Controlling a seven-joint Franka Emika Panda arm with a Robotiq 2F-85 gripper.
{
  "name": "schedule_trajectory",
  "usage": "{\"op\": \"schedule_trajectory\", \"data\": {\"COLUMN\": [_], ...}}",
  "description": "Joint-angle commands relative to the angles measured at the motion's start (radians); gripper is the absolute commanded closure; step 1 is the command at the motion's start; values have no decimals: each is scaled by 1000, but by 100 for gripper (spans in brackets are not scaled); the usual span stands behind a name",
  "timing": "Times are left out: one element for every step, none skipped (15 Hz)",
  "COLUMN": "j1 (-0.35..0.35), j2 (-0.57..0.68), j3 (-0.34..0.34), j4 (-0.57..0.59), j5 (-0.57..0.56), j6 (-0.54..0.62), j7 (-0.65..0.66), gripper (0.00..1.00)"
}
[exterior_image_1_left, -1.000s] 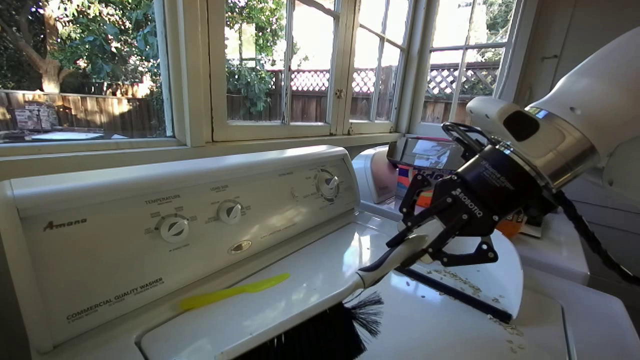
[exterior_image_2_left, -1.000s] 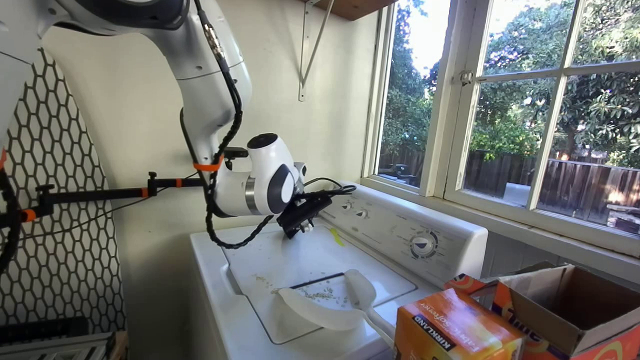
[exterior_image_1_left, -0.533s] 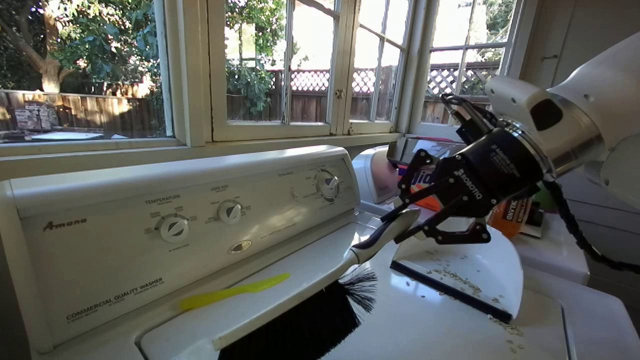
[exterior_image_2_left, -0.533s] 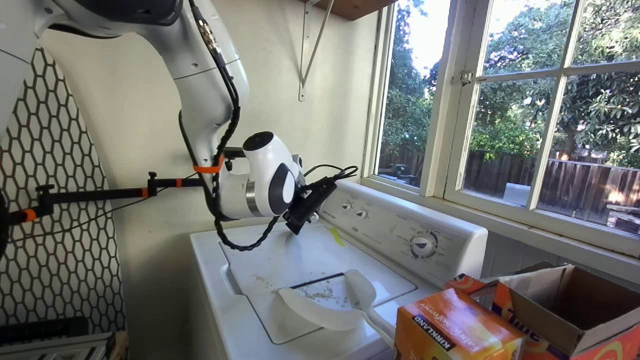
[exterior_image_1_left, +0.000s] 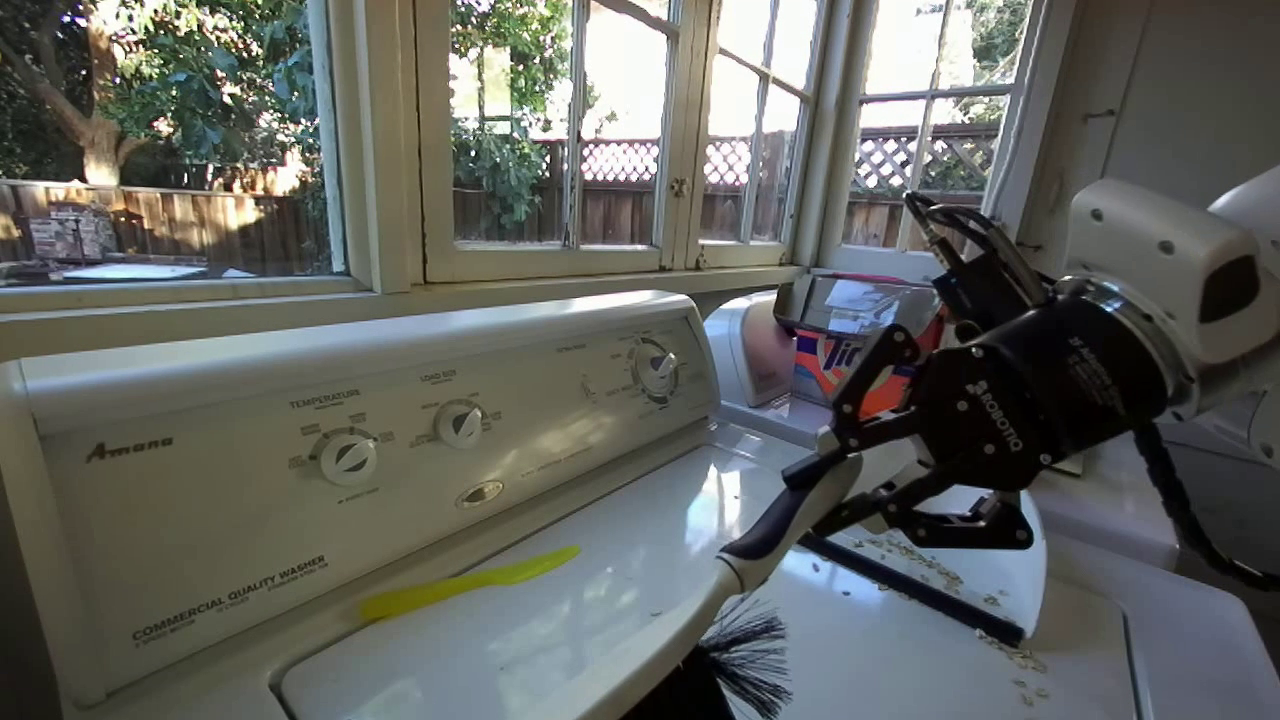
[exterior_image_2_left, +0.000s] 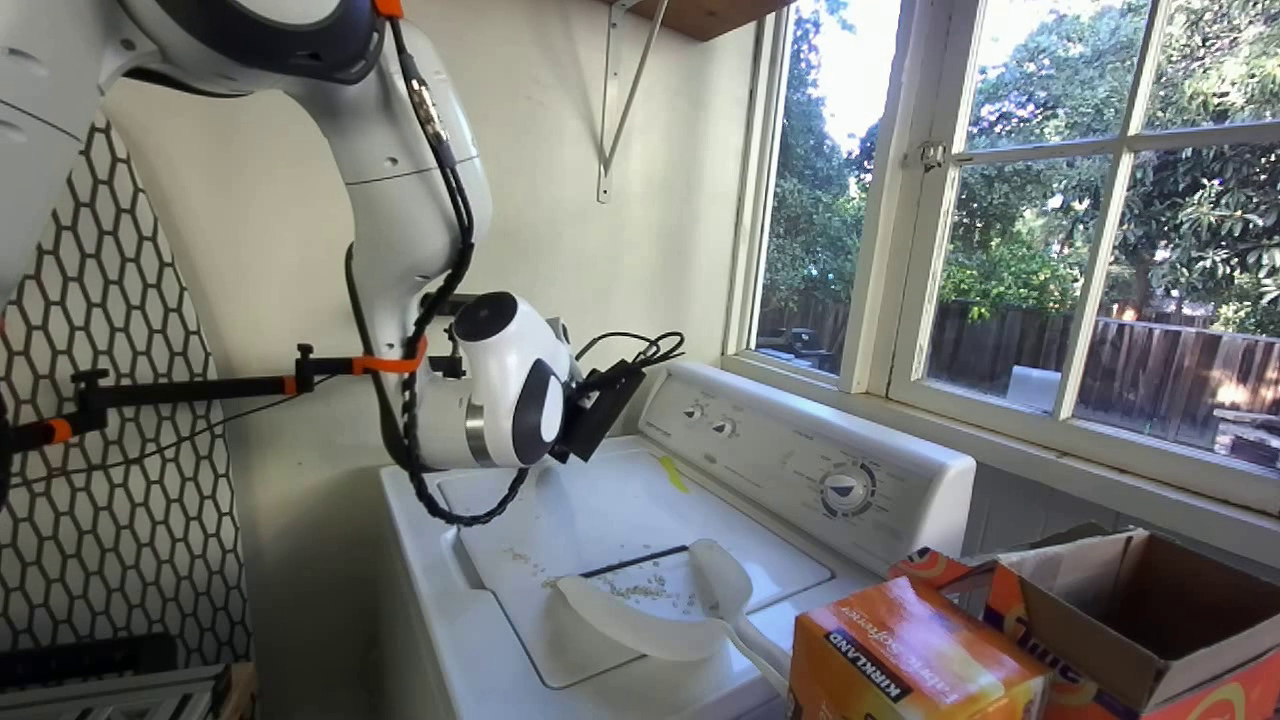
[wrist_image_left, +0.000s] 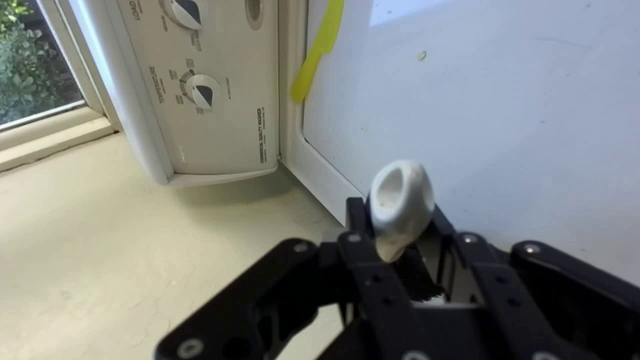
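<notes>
Gripper (exterior_image_1_left: 815, 497): fingers clamped on the brush (exterior_image_1_left: 745, 571) by its handle; clocked from there in an exterior view, its bristles (exterior_image_1_left: 695, 695) hang at seven, contact with the washer lid (exterior_image_1_left: 520, 640) cut off.
Dustpan (exterior_image_1_left: 1015, 580): four o'clock, resting on the lid.
Dustpan flakes (exterior_image_1_left: 940, 572): appear gathered.
Loose flakes (exterior_image_1_left: 1022, 655): outside the lip, appear left over.
Yellow utensil (exterior_image_1_left: 470, 583): half past eight.
Control panel (exterior_image_1_left: 395, 490): nine o'clock; versus half a second ago, the gripper has drifted toward five o'clock, dustpan unmoved.
</notes>
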Motion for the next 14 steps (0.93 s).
{"op": "schedule_trajectory", "data": {"j1": [4, -70, -83, -104, -123, -136, -149, -160, -170, -178, -185, -191, -197, -202], "j2": [11, 12, 14, 17, 18, 19, 21, 21, 22, 23, 23, 22, 21, 18], "j3": [-5, 76, 90, 114, 136, 152, 166, 178, 187, 195, 200, 204, 207, 209], "j4": [-38, -49, -56, -62, -66, -70, -73, -76, -77, -78, -79, -81, -83, -86], "j5": [-20, -3, -16, -27, -37, -45, -53, -63, -73, -83, -93, -105, -117, -130], "j6": [128, 142, 156, 166, 162, 161, 158, 153, 150, 148, 147, 140, 131, 124], "j7": [-62, -111, -125, -138, -152, -164, -174, -183, -188, -193, -198, -206, -212, -215], "gripper": [93, 93, 93, 93, 93, 93, 93, 93, 93, 93, 93, 93, 93, 93]}}
